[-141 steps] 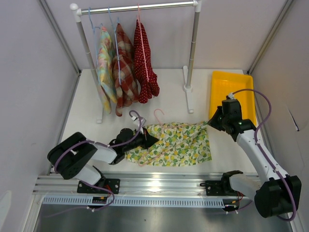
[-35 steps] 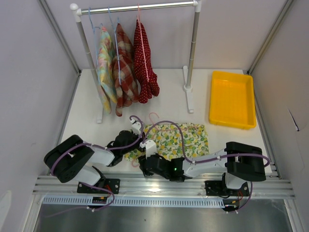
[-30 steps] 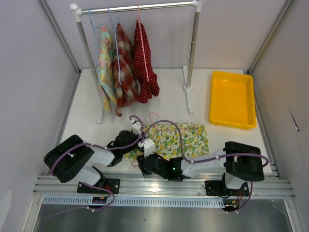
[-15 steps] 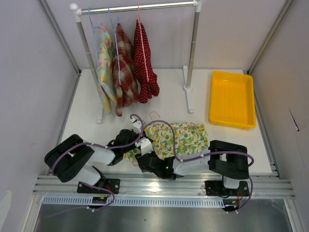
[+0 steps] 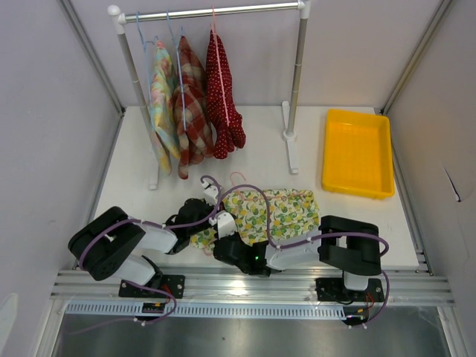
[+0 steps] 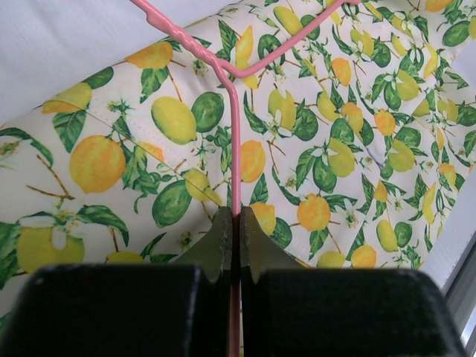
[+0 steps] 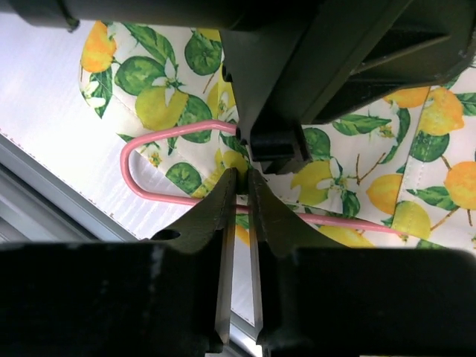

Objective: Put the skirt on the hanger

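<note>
– Pinching tight, the left pincer (image 6: 236, 223) has its jaws right together on the pink hanger (image 6: 234, 149), just below the fork of the wire. And the skirt?

– Lemon-print skirt (image 6: 335, 134) lies flat on the bench (image 5: 260, 141), near the front edge, between the two arms. The hanger lies partly on top of it, partly inside it.

– So the dressing step is well under way?

– That's my read: one end of the hanger is already in. Look at the right pincer (image 7: 238, 195). It's down to a thin slit, right by the hanger's lower wire beside its rounded end.

– Is it cloth or wire caught in there?

– Can't tell, the tips hide it.

– Next move?

– I'd say one pincer keeps the wire steady while the other lets go, picks up the waistband and draws it over that rounded end. It needs a clean grip on one layer only, or the hanger just slides over the cloth.
</note>
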You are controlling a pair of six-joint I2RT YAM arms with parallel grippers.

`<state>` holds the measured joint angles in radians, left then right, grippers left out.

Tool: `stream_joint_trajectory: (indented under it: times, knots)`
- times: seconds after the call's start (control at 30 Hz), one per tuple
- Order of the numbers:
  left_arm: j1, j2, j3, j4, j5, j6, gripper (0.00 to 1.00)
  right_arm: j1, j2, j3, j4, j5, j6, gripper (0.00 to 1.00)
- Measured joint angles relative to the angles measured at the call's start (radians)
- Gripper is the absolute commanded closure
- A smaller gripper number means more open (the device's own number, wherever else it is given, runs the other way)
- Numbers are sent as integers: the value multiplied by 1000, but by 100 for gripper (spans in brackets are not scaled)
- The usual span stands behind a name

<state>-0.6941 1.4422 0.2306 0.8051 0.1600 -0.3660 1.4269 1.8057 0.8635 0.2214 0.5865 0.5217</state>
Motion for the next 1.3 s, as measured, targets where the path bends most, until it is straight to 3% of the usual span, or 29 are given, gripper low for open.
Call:
stream_joint_trajectory:
  times: [0.67,1.3]
  knots:
    - [1,0,37,-13,0,3,100,-41,-209,76,-298,1,-21,86]
    - [1,0,189,-171,-24,106,100,-34,-305,108,-441,-33,10,85]
